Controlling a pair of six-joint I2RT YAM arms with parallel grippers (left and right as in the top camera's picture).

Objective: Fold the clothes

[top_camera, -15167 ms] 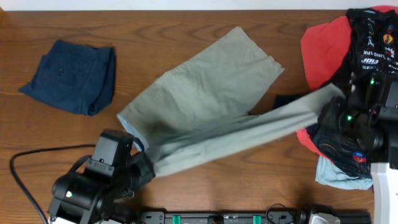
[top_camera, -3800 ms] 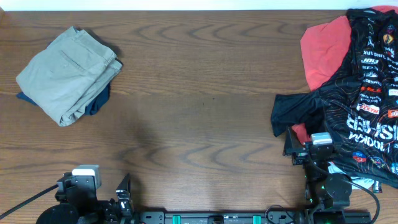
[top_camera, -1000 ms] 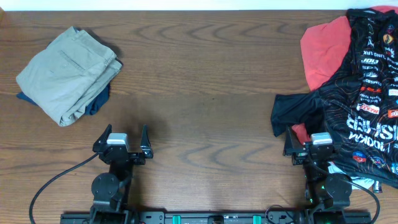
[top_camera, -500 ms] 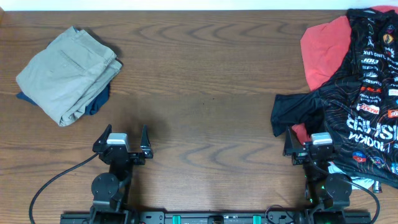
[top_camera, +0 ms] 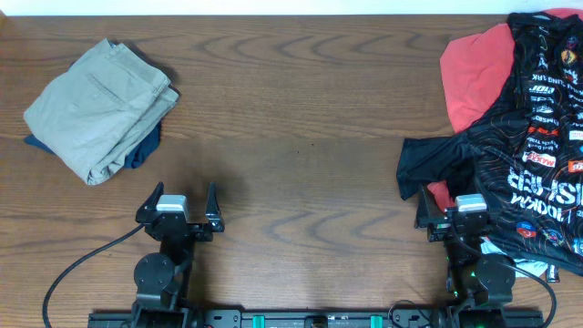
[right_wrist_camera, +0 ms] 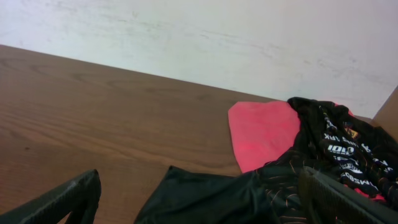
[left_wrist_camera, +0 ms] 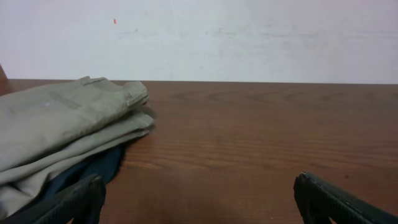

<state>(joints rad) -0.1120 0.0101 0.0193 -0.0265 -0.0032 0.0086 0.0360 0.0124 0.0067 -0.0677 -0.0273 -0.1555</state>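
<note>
While hovering at the near edge of the brown wooden surface (top_camera: pixel 301 137), gaping wide and gripping nothing: left gripper (top_camera: pixel 181 197), with its two dark fingers (left_wrist_camera: pixel 68 202) showing only as tips in the bottom corners of the left wrist view, and bare wood lying between them. Trailing off toward the near left from that arm: a black cable (top_camera: pixel 77 269), curving across the wood. Lying well apart from the left gripper, at the far left of the surface: khaki trousers (top_camera: pixel 96 109), folded into a compact bundle and resting on top of a dark blue garment (top_camera: pixel 146 146), itself folded and peeking out along the near right side of the stack. Sitting at the near right, likewise spread wide and clasping nothing: right gripper (top_camera: pixel 457 217), parked just beside the unfolded heap. Sprawling over the right end of the surface: a black printed jersey (top_camera: pixel 537 155), crumpled, covered in white and coloured lettering, and draping partly over a red garment (top_camera: pixel 474 77) showing at the heap's far left side. Reaching from the jersey toward the middle of the surface: a black sleeve (top_camera: pixel 424 169), lying just ahead of the right gripper and appearing low between the fingertips in the right wrist view; touching them or not, impossible to tell.
</note>
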